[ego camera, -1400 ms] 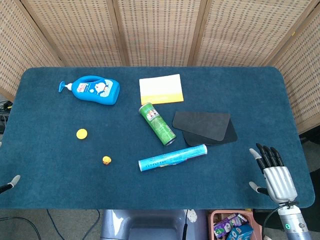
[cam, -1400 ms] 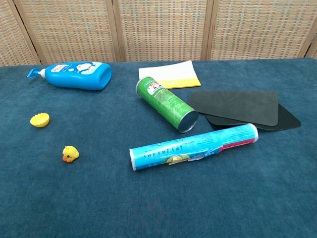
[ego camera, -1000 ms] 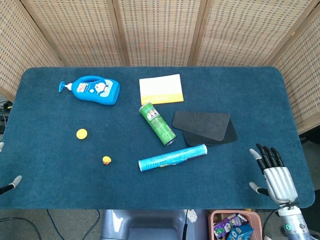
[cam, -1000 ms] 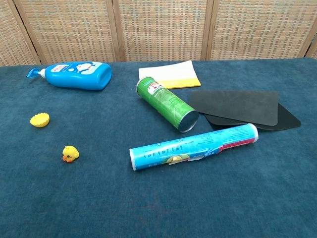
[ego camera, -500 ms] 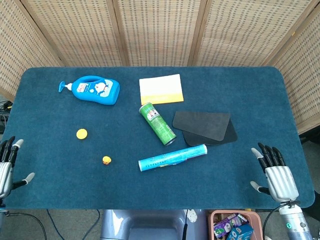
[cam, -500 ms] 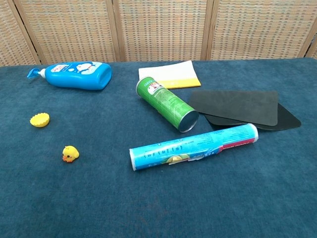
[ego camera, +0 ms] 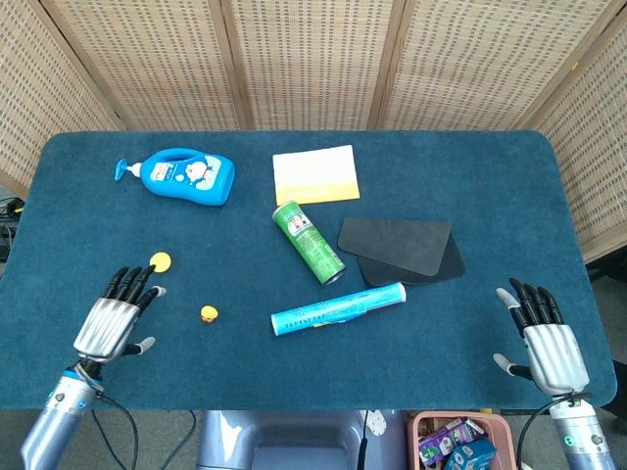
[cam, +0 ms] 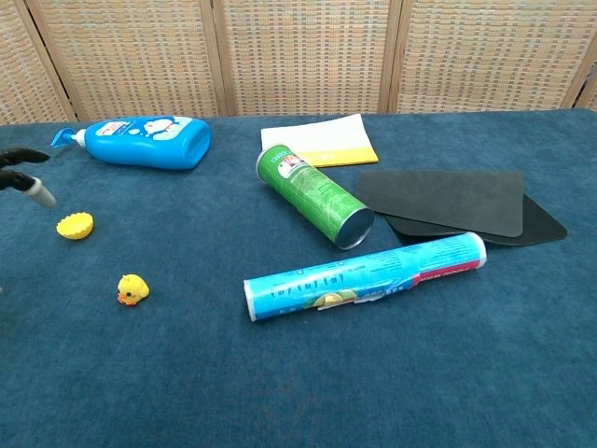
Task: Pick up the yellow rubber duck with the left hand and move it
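Note:
The small yellow rubber duck sits on the blue table at the front left. My left hand hovers open just left of the duck, fingers spread and holding nothing. In the chest view only the fingertips of that hand show at the left edge. Over the table's front right corner my right hand is open and empty.
A yellow cap lies beyond my left hand's fingertips. A blue lotion bottle, a yellow-white notepad, a green can, a blue tube and black mats fill the middle and back.
My left hand has come in from the left table edge, rightward over the table toward the duck. The right hand has barely shifted.

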`<state>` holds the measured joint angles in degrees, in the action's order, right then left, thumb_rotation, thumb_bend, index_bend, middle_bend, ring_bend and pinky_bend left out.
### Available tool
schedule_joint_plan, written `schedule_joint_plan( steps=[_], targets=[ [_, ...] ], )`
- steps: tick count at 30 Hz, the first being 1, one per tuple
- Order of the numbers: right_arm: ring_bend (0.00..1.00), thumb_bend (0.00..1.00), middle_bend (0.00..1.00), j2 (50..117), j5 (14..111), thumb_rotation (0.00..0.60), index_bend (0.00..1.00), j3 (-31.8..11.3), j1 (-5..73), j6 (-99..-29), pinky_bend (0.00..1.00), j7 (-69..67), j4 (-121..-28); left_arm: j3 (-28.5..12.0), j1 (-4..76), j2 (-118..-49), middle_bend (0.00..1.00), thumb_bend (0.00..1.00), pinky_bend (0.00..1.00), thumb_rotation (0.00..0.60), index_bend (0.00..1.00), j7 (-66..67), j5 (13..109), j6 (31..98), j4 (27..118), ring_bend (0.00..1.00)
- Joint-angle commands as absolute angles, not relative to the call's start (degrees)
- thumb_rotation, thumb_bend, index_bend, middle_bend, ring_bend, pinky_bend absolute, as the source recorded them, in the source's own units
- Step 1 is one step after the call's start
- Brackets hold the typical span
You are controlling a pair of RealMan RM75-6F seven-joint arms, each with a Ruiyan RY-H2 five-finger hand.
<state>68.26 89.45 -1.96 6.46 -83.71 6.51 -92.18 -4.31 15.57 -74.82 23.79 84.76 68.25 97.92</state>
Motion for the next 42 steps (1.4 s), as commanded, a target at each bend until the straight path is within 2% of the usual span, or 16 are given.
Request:
schedule_joint_plan(
  steps=[1,11,15,23,42],
  targets=[
    [0.0,0.1,0.0,68.06,89.26,0.6,0.0,-2.1,6.47,-83.71,0.0,5.9,-92.1,-5.46,19.07,-78.99,0.0,0.17,0.0,0.6,0.29,28.69,80.07,63.6,97.57,0.0],
    [0.0,0.1,0.0,67.51,88.79,0.6,0.0,-2.4,6.54,-83.54,0.0,3.53,-91.64,-8.85,24.66,-85.17,0.0,0.17,0.0,0.6,0.33,38.17,70.26,59.62,95.26,0.0],
    [0.0,0.1,0.0,67.4,88.85,0.6,0.0,-2.41,6.54,-83.6,0.0,3.07,-91.54,-9.48,26.45,-86.0,0.0,0.21,0.0,0.6,0.36,41.02,67.16,58.95,95.29,0.0],
    [0.0,0.1,0.0,67.26,88.94,0.6,0.0,-2.39,6.49,-83.73,0.0,2.49,-91.43,-9.14,28.76,-86.84,0.0,0.23,0.0,0.6,0.38,44.35,62.22,58.25,95.05,0.0],
    [0.0,0.1,0.0,67.37,89.12,0.6,0.0,-2.29,6.52,-83.73,0.0,2.45,-91.31,-6.81,31.25,-87.78,0.0,0.24,0.0,0.6,0.43,44.52,58.35,58.89,93.29,0.0]
  ],
)
